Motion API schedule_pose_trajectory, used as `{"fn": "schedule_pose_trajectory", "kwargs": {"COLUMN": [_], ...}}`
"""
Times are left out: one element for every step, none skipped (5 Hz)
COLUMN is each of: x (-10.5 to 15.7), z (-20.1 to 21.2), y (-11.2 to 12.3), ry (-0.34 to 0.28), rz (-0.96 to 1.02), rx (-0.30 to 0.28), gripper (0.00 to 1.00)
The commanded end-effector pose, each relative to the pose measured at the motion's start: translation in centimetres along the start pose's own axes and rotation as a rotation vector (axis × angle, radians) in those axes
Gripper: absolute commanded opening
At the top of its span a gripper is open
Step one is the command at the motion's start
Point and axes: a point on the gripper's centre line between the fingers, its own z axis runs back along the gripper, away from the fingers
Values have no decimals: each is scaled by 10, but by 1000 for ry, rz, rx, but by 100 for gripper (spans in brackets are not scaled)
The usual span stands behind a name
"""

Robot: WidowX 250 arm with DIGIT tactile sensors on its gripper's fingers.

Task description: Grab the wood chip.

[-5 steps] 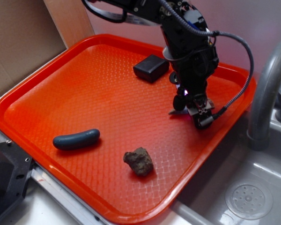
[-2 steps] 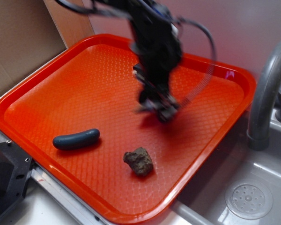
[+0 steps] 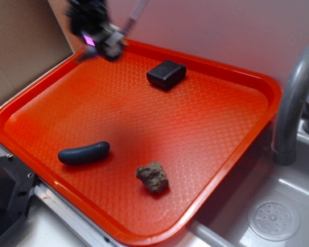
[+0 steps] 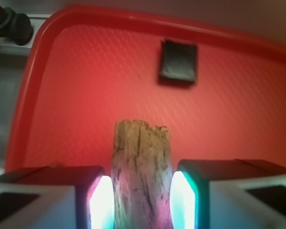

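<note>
Pincer [image 4: 142, 195]: closed on the wood chip [image 4: 142, 171], one lit pad pressed to each long edge. In the exterior view the pincer [image 3: 100, 43] hangs raised over the far left corner of the red tray [image 3: 20, 110], clear of the tray floor.

Wood chip: tan, rough-grained sliver, standing lengthwise between the pads, its ragged end projecting forward past the fingertips. Held by the narrow sides, probably because the flat faces offer nothing to pinch once it lies on a surface. In the exterior view only a blurred sliver shows at the pincer, too vague to place.

Black block [image 4: 178, 61]: small, flat, dark; resting on the tray ahead of the pincer and slightly to one side, well apart from the chip. Also seen in the exterior view [image 3: 166, 74].

Blue-grey sausage-shaped piece [image 3: 84, 153]: lying on the tray floor, well below and away from the pincer. Untouched.

Dark brown rock [image 3: 152, 177]: lumpy, on the tray floor, farther off than the sausage piece. Untouched.

Status, by judgement: the grasp appears made and the chip lifted; the remaining risk is the sliver slipping or pivoting between the pads, since only its thin edges are gripped.
</note>
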Motion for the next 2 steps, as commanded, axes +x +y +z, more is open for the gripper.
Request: {"fn": "schedule_pose_trajectory", "kwargs": {"x": [6, 10], "z": [23, 15], "y": [15, 20], "ry": [-34, -37], "rz": [260, 262], "rx": [226, 239], "gripper": [0, 0]}}
